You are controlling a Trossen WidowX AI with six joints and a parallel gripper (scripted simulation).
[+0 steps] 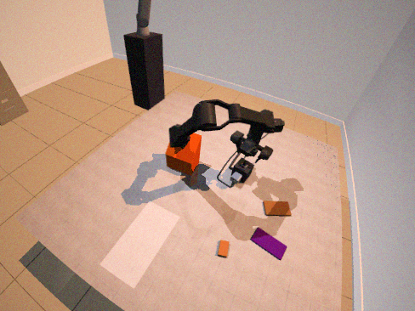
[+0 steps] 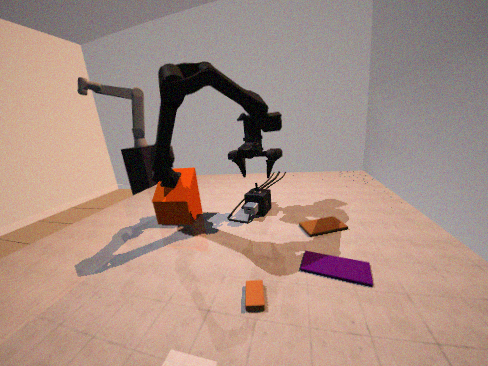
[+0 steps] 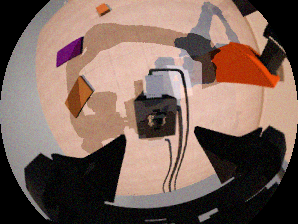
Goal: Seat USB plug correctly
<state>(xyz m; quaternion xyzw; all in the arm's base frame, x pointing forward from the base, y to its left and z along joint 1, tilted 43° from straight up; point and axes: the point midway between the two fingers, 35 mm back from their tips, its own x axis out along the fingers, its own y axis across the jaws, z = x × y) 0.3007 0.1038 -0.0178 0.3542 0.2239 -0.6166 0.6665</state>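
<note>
The black power cube (image 1: pixel 245 166) (image 2: pixel 262 204) (image 3: pixel 143 109) stands on the table. A small dark plug (image 2: pixel 256 186) (image 3: pixel 157 120) stands up from the middle of its top; which way round it sits, and how deep, cannot be told. A light grey plug (image 1: pixel 236 177) (image 2: pixel 250 207) (image 3: pixel 154 86) is at the cube's side, with a black cable looping from it. My gripper (image 1: pixel 249 149) (image 2: pixel 257 176) (image 3: pixel 161 134) is open and empty, pointing down above the cube. In the wrist view its fingertips are spread to either side of the cube, towards the lower edge.
Thin black cables (image 2: pixel 273 179) (image 3: pixel 170 170) run behind and beside the cube. An orange block (image 1: pixel 184 159) (image 2: pixel 172 212) (image 3: pixel 237 67) stands at the arm's base. A brown slab (image 1: pixel 277 208) (image 2: pixel 323 226) (image 3: pixel 79 97), a purple slab (image 1: pixel 269 243) (image 2: pixel 336 268) (image 3: pixel 70 51) and a small orange block (image 1: pixel 223 248) (image 2: pixel 254 295) (image 3: pixel 103 9) lie on the table.
</note>
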